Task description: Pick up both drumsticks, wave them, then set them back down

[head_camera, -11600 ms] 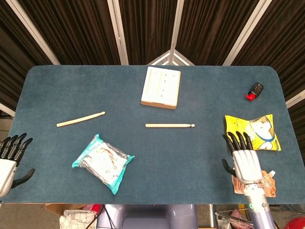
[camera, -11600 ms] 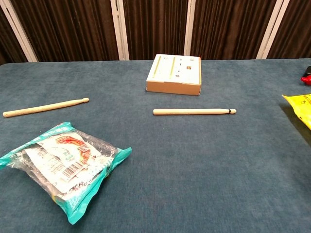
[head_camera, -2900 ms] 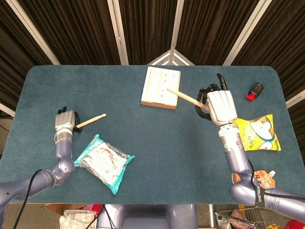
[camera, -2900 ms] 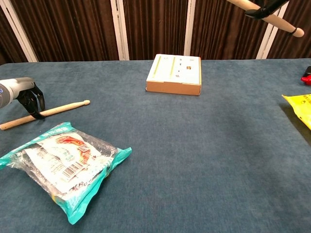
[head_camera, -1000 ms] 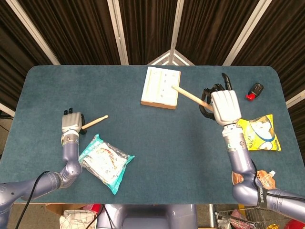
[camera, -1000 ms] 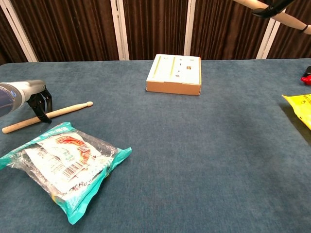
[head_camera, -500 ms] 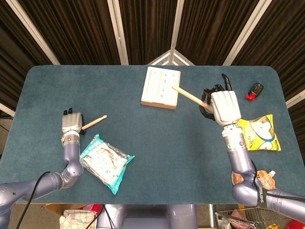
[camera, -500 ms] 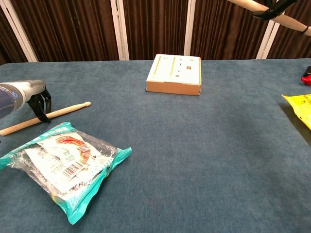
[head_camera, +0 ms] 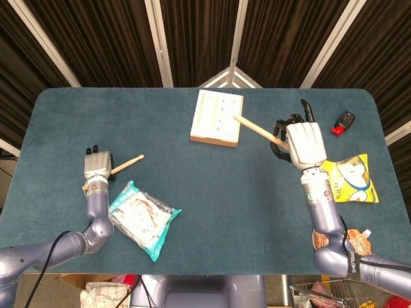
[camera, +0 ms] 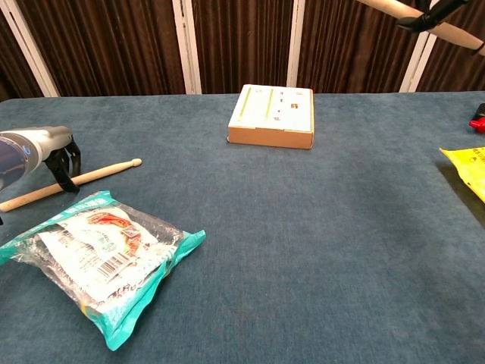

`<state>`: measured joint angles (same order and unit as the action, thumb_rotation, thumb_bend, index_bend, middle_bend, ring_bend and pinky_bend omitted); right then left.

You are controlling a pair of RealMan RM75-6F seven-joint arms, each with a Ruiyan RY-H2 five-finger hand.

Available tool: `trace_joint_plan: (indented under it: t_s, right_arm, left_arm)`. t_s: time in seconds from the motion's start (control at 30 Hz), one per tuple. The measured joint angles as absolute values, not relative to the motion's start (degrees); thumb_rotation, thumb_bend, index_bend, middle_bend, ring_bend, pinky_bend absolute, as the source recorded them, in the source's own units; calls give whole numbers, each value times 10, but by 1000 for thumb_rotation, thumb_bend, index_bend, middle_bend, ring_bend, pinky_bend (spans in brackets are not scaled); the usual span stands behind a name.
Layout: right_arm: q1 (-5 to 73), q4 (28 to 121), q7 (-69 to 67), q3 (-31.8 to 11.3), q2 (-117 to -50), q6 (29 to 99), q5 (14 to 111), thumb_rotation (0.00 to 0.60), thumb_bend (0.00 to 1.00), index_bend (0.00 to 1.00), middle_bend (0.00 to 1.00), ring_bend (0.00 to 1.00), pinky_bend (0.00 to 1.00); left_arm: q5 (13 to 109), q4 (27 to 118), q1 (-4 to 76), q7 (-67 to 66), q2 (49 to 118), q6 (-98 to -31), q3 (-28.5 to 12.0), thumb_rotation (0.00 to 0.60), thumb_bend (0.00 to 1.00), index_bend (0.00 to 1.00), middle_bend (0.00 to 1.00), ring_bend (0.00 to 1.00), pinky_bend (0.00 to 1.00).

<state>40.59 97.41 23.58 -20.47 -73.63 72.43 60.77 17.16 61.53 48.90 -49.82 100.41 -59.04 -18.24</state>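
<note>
up at the right of the table (head_camera: pixel 192 192), the right hand (head_camera: pixel 304 144) is lifted well above the cloth and grasps one drumstick (head_camera: pixel 258 130), fingers wrapped round its thicker part. from overhead that stick slants toward the flat white box (head_camera: pixel 217 117), its far end showing over the middle of the box's right edge; in the chest view it crosses the top right corner in the air (camera: pixel 394 9), black fingertips (camera: pixel 426 17) closed round it.

over on the left, the left hand (head_camera: pixel 97 165) sits low at the table and has its fingers clenched round the other drumstick (head_camera: pixel 127 163). in the chest view this stick (camera: pixel 102 174) runs along the cloth, tip pointing toward the middle of the table, butt end toward the left edge. whether it rests on the cloth or is just off it, i cannot tell.

just in front of that hand lies a teal snack bag (head_camera: pixel 142 217). a yellow packet (head_camera: pixel 350 179) lies beside the right forearm, and a small black and red thing (head_camera: pixel 342 122) sits near the far right corner.
</note>
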Motion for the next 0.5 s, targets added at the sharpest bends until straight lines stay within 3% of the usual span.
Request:
trace_joint_plan:
  t_s: [0.5]
  right_arm:
    - [403,973,238,-204,-733,723,607,600,398,840,656,372,0]
  left_arm:
    - [168,608,490,-518,1013,-595,-185,600,402,609,614,64,0]
